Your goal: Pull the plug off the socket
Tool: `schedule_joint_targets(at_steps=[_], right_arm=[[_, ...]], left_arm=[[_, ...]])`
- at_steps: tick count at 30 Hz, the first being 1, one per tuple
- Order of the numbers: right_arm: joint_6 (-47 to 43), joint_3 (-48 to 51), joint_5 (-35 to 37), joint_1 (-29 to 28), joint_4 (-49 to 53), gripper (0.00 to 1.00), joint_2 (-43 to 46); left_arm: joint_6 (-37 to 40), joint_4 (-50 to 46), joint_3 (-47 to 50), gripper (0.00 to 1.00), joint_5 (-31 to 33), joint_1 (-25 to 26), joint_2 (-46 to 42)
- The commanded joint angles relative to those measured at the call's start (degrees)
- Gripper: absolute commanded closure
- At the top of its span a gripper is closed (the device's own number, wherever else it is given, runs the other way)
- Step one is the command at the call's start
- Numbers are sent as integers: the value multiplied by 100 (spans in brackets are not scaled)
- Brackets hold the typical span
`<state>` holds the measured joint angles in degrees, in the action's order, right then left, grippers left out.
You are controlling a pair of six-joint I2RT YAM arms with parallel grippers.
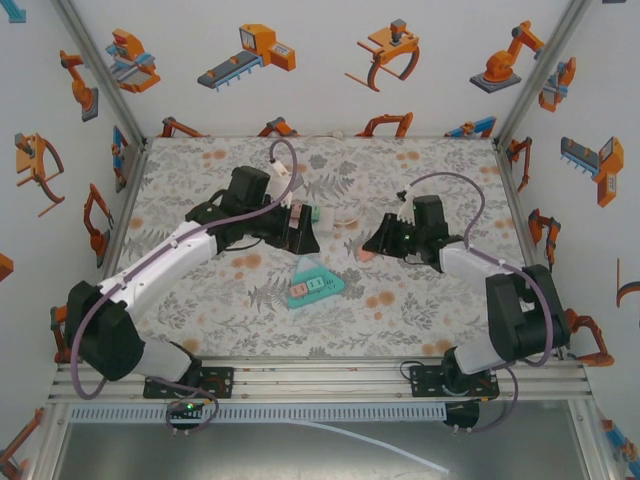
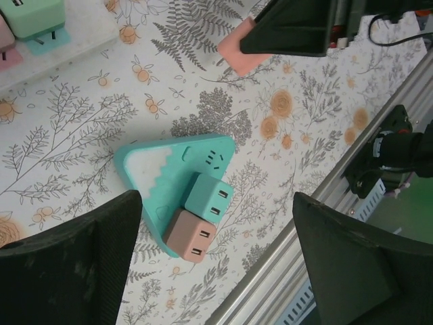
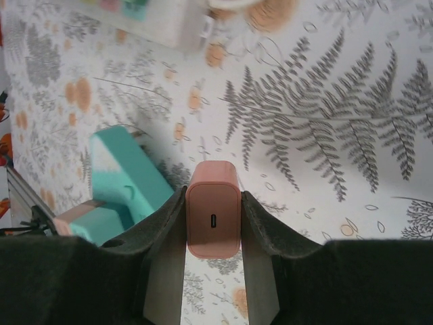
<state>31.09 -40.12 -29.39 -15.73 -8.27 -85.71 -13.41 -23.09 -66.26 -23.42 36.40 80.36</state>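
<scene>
Two to go, likely: clamping pink plug (image 3: 213, 220) in right gripper (image 3: 213, 196), holding left gripper (image 2: 216, 203) wide apart above teal socket (image 2: 203, 154) mid-table. Judging seated teal plug (image 2: 208, 196) and brown plug (image 2: 191, 235) light, rigid, slick; favouring flat sides for pinching, pulling straight.

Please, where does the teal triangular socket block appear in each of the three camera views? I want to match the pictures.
Top external: the socket block is near the centre, just below the middle.
Left wrist: the socket block is at the centre, slightly low.
Right wrist: the socket block is at the left edge, at middle height.
Shared landmark: the pink plug, at the top centre in the left wrist view and at the bottom centre in the right wrist view.
</scene>
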Motion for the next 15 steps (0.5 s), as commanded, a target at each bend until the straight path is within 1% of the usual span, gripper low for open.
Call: schedule_joint_targets(at_steps=[1, 3, 5, 8, 11, 15], right_arm=[[197, 194, 105, 26, -605, 87, -113], [174, 320, 140, 43, -646, 84, -190], [171, 457, 230, 52, -693, 79, -200], [170, 620, 452, 52, -689, 69, -153], [139, 717, 677, 62, -537, 59, -74], [-34, 719, 887, 63, -223, 54, 121]], left_arm=[[21, 78, 189, 8, 85, 0, -168], [-37, 43, 190, 3, 196, -10, -195], [-66, 49, 200, 0, 237, -11, -179], [-152, 68, 199, 3, 336, -26, -142], [-318, 69, 192, 3, 418, -67, -54], [-617, 111, 200, 3, 586, -138, 2]])
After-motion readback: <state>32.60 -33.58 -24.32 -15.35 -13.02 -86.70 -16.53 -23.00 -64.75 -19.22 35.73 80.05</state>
